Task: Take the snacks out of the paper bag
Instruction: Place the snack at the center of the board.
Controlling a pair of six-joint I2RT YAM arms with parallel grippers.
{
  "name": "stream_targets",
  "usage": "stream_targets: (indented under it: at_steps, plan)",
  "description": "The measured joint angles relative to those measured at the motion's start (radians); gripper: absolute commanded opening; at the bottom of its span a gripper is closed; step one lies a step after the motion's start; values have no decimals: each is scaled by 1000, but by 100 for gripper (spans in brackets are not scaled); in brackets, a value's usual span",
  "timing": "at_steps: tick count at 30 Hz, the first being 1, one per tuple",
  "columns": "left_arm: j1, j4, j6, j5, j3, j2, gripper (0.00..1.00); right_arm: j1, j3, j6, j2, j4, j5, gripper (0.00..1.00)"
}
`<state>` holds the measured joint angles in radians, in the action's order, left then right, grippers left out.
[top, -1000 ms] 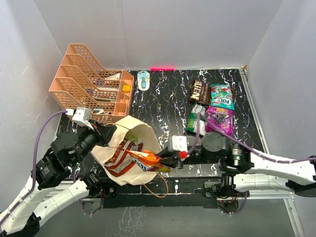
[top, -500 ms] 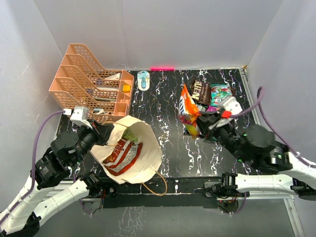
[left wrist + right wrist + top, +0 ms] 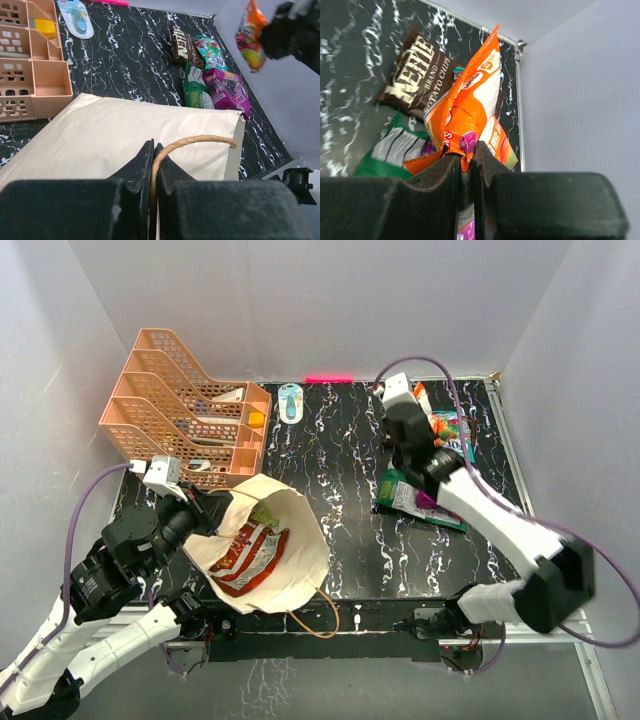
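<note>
Right gripper (image 3: 465, 159) pinches the orange chip bag (image 3: 470, 110) above the Kettle chips bag (image 3: 417, 70). Left gripper (image 3: 152, 150) clamps the paper bag (image 3: 125, 130) by its cord handle (image 3: 200, 140). Next: drop it, then grab what looks like a red-white packet (image 3: 245, 555) inside.

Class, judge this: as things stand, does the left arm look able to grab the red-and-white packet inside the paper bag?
Probably not: the left end effector is shut on the cord handle of the paper bag, so it isn't free for the red-and-white packet.
</note>
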<state>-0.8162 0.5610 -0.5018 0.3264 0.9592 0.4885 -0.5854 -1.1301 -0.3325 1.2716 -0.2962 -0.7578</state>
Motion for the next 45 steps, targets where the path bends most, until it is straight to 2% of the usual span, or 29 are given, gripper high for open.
stream_targets:
  at_steps: [5,12,25,33,34,41,45]
  plan:
    - [0,-8,0,-16,0,-10,0,190,-124,-27,311,16,120,7]
    - [0,-8,4,-19,0,-27,0,320,-340,-83,645,5,158,7]
    - [0,-7,27,-7,0,-34,0,332,-695,-26,927,-119,31,7]
    - [0,-7,34,-2,0,-33,0,331,-766,54,1029,-247,-6,12]
    - [0,-7,35,-2,0,-32,0,331,-774,61,1038,-254,-7,15]
    - [0,-7,33,-2,0,-27,0,335,-856,154,1053,-333,93,63]
    - [0,-8,29,-13,0,-27,0,337,-863,214,1022,-374,215,80]
